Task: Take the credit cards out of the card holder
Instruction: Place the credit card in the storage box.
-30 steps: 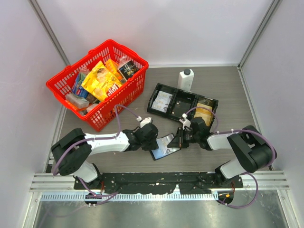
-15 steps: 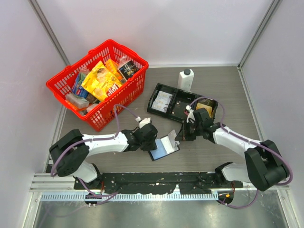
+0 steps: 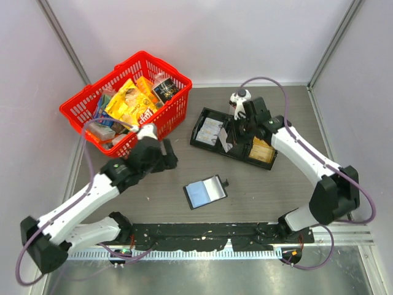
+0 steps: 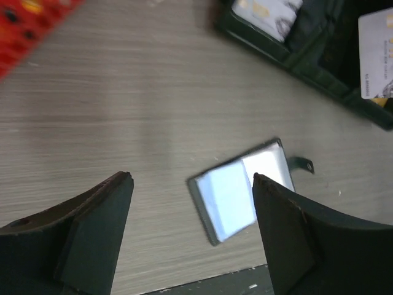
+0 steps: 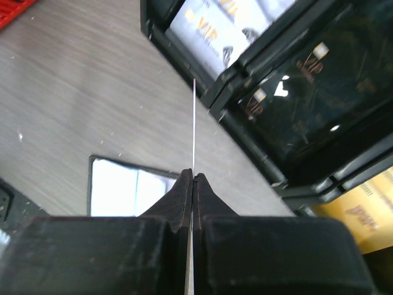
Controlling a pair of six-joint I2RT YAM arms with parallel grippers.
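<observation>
Bare worktop [image 3: 276, 190] surrounds the open card holder [image 3: 206, 192] on every side, and access from above is unobstructed. Red basket [image 3: 177, 107] and black tray [image 3: 198, 127] stand close together, rearward.

- Top view: bottle [image 3: 241, 94] mostly hidden behind the right gripper [image 3: 232, 130]; only the cap and part of the upper body show.
- Top view: print on the cards in the tray [image 3: 199, 140] is too small to read.
- Right wrist view: card [image 5: 193, 123] seen edge-on as a thin line; face not visible, lower end hidden between the fingers.
- Right wrist view: holder [image 5: 120, 187] partly hidden behind the fingers.
- Left wrist view: basket [image 4: 24, 15] blurred, cut off at the top-left corner.
- Left wrist view: tray cut off by the top and right edges.
- Left wrist view: left gripper [image 4: 191, 181] fingers cut off by the lower edge.
</observation>
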